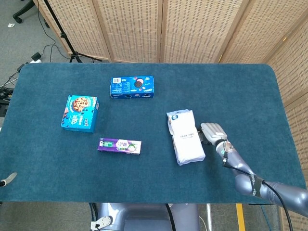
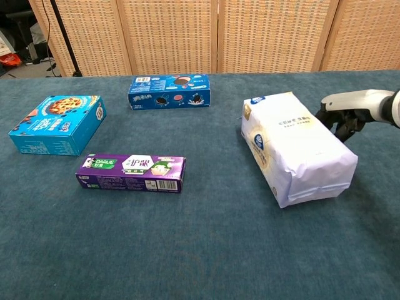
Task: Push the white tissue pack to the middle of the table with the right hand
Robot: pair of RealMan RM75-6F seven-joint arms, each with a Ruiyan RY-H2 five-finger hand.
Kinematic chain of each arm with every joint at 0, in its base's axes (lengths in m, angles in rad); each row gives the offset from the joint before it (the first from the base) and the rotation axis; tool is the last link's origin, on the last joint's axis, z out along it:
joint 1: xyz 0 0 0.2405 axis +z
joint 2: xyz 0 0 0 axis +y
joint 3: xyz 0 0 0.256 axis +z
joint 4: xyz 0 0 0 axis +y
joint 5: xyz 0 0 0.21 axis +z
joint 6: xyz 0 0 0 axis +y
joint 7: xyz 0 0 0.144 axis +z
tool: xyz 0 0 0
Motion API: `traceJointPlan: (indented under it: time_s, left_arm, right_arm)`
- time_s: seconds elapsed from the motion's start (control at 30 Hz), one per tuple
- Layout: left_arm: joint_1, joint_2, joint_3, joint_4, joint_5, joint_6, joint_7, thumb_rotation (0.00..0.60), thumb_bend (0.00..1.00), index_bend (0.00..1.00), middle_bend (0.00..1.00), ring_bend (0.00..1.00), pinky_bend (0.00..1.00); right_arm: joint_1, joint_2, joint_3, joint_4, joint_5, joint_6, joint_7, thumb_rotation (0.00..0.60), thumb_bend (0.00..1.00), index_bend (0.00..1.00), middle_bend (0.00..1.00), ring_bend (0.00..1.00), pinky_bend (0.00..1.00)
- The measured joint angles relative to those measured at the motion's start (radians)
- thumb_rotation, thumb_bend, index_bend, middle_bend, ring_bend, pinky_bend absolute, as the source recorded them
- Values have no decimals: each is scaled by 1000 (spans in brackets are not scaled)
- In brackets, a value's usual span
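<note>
The white tissue pack (image 1: pixel 185 136) lies flat on the blue table, right of centre, its long side running away from me; the chest view shows the tissue pack (image 2: pixel 296 146) too. My right hand (image 1: pixel 212 132) presses against the pack's right side with its fingers together and holds nothing; in the chest view the right hand (image 2: pixel 345 112) sits at the pack's far right edge. Only the tip of my left hand (image 1: pixel 6 181) shows at the table's near left edge, too small to read.
A blue cookie box (image 1: pixel 80 113) lies at the left, a blue Oreo box (image 1: pixel 132 87) further back, and a purple Darlie toothpaste box (image 1: pixel 120 145) near the front, left of the pack. Wicker screens stand behind the table (image 1: pixel 231 86).
</note>
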Motion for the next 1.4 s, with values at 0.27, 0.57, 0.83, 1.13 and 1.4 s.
traceJointPlan:
  time_s: [0.27,0.57,0.83,1.13,1.4]
  left_arm:
    - [3,-3,2,-5,1,4,9,600,0,0,0,0,0]
    - [0,-5,0,-4,-8,-5,14,600,0,0,0,0,0]
    - [4,-8,0,-4,-9,0,17,600,0,0,0,0,0]
    - [-2,-10,-2,-6,-13,-11,31,600,0,0,0,0,0]
    - [-3,-7,-7,0,-22,-14,18,600,0,0,0,0,0]
  right_arm:
    - [38,-14,13,-19,50,34,-21,600,762,624,528,346,394]
    - [67,-67,29,18,34,92,-34,600,696,622,491,331,394]
    - [47,-51,17,20,-56,149,-47,600,0,16,0,0,0]
    - [-27,17,-3,-138,-265,404,-99,600,0,0,0,0,0]
    - [-98,92,-103,-239,-532,472,-135,600,0,0,0,0,0]
